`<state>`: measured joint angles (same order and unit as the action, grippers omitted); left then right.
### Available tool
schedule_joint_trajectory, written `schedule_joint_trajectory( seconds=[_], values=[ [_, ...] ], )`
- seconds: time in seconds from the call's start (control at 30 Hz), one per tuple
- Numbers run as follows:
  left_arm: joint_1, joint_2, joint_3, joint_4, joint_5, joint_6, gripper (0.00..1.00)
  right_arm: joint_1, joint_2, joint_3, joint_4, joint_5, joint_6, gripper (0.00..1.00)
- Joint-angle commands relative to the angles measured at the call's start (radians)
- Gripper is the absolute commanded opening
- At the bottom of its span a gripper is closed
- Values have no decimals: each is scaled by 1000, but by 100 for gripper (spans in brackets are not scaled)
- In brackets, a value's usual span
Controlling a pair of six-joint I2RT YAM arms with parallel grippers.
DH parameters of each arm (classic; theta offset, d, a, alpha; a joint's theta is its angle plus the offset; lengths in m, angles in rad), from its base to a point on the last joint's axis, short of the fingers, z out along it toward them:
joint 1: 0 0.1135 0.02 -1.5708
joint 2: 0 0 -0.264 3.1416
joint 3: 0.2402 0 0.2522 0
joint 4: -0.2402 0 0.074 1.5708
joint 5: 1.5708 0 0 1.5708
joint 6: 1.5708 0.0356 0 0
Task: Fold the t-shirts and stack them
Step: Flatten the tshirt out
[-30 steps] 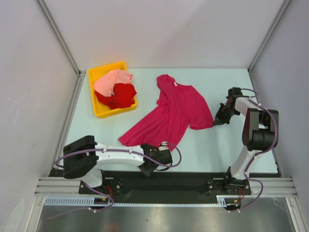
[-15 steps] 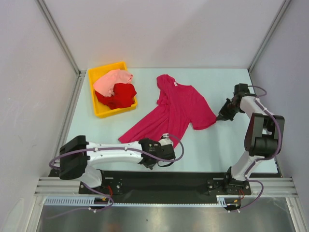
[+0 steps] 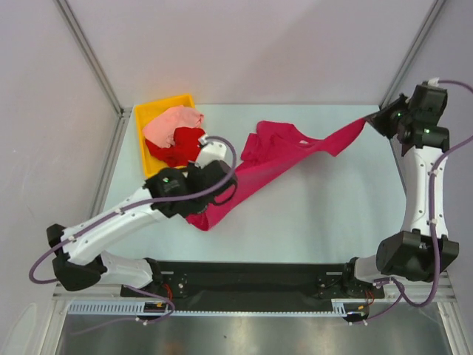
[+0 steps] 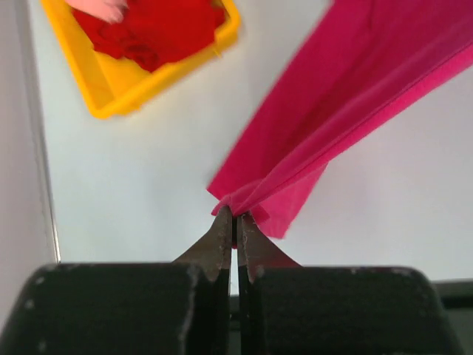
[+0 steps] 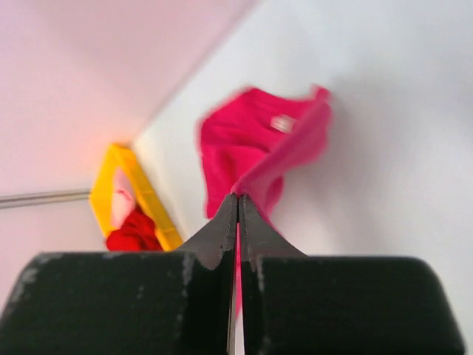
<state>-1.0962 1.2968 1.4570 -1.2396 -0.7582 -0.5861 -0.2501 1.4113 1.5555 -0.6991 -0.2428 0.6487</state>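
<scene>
A magenta shirt (image 3: 295,151) hangs stretched in the air between two robot arms above a pale bench (image 3: 325,214). The right gripper (image 3: 375,121), raised over the far right corner of the bench, has its jaws pressed together on one end of the cloth. From its own wrist camera, the fabric runs away from the fingertips in a taut fold toward the rest of the garment, which is blurred there. The left gripper (image 4: 235,216), over the left half of the bench and nearer the front edge, is likewise clamped on the shirt. Its two fingers meet on a bunched edge, with a short flap of cloth dangling below the grip. Between the two holds the shirt forms a slanting band. Its collar end (a small pale label shows inside the neck) sags toward the far middle of the bench; whether that part touches the surface cannot be told. In the far left corner stands a yellow bin (image 3: 159,103), holding a crumpled pink shirt (image 3: 171,123) and, beside it toward the front, a crumpled red shirt (image 3: 186,145).
</scene>
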Motion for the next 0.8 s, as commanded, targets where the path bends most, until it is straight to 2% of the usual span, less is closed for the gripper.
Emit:
schedule_joint_trajectory(
  seconds=[0.0,0.1,0.2,0.37,0.43,0.5,0.53,0.6,0.63,0.7,0.77],
  values=[
    [53,-28,100,60,-87,130,0,2,-37,133,-31,-21,32,0],
    [97,-10,221,123,-145,285,0,-12,-38,244,-42,-36,71,0],
    [113,13,308,172,-206,365,0,-21,-35,316,-28,-61,124,0],
    [113,1,417,451,-251,641,0,-35,-51,403,19,-67,146,0],
    [113,2,460,582,-277,761,0,-46,-41,497,13,-47,126,0],
    [113,-5,471,682,-274,843,0,-49,-38,535,45,-21,111,0],
    [113,-16,456,798,-271,930,0,-51,-40,540,70,-23,115,0],
    [113,-31,428,921,-259,1059,0,-54,-46,534,146,-13,127,0],
    [113,-43,384,1054,-230,1101,0,-58,-46,522,177,-10,131,0],
    [122,-45,346,1164,-196,1182,1,-61,-51,496,272,8,129,0],
    [154,-2,365,1207,-182,1190,0,-69,-37,503,296,5,134,0]
  ],
)
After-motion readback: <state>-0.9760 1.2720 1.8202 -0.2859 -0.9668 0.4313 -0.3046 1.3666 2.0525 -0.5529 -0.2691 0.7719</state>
